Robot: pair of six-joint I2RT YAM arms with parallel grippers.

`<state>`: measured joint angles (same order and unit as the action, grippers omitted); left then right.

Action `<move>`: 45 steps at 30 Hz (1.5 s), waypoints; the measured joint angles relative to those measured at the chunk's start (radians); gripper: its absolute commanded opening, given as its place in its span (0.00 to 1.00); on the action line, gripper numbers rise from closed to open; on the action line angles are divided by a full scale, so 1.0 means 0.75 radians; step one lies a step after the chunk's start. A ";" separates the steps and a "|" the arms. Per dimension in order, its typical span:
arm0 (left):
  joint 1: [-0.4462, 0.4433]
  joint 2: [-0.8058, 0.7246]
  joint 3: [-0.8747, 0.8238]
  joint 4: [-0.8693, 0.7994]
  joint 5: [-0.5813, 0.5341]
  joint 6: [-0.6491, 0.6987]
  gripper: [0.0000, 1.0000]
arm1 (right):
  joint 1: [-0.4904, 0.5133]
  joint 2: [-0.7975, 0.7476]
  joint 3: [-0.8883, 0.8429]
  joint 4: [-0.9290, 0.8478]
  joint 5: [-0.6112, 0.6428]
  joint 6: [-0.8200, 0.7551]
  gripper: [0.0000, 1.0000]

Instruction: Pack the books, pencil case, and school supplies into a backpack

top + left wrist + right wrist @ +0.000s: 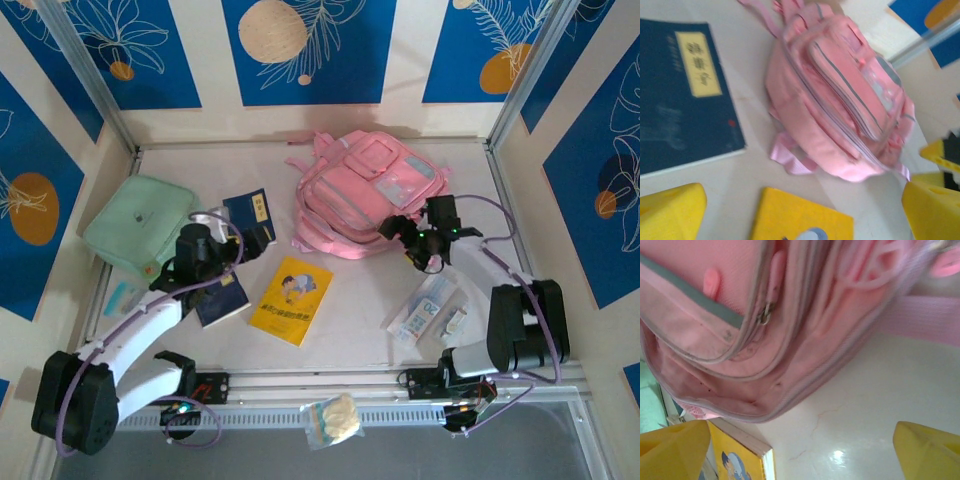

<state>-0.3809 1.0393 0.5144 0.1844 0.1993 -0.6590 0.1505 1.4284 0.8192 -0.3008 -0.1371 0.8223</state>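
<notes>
Reaching up from the near-left corner of the table point(350, 345), the left arm point(140, 335) bends at the elbow and holds the left gripper point(208, 243) over the left half, just beside the mint-green pouch point(138, 225). Its yellow fingertips point(671, 210) stand wide apart with nothing between them. They point toward one navy book point(682, 95), the yellow book point(800, 217) and the backpack point(840, 100). A second navy book point(222, 298) lies partly under this arm.

The right arm point(505, 300) rises from the near-right corner and folds toward the middle, with the right gripper point(410, 242) at the backpack's near-right edge. Its fingertips point(927, 450) are also spread and empty, close to the pink fabric and a zip pull point(764, 314); whether they touch it cannot be told.

The backpack lies flat by the middle of the far edge. The white packet point(425, 308) and smaller white pieces point(456, 322) lie toward the near-right corner, beside the right arm.
</notes>
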 measured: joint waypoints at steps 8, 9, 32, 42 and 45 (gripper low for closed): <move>-0.202 0.101 0.011 0.022 -0.063 -0.028 0.99 | 0.146 0.268 0.243 0.066 0.045 0.005 0.67; -0.209 0.121 0.015 0.022 -0.063 -0.028 1.00 | 0.158 0.309 0.271 0.077 0.051 0.007 0.65; -0.320 0.284 0.175 -0.078 -0.128 -0.024 1.00 | 0.182 0.106 0.244 0.099 0.027 -0.015 0.80; -0.527 0.606 0.396 0.028 -0.129 -0.075 0.99 | -0.186 0.126 0.145 0.029 -0.060 -0.037 0.70; -0.555 0.658 0.436 0.056 -0.139 -0.093 0.99 | -0.189 0.198 0.145 0.062 -0.083 -0.027 0.68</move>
<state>-0.7971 1.5326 0.8417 0.2268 0.0952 -0.7284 0.0090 1.5768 0.9283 -0.2546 -0.1993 0.8017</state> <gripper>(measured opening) 0.994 0.687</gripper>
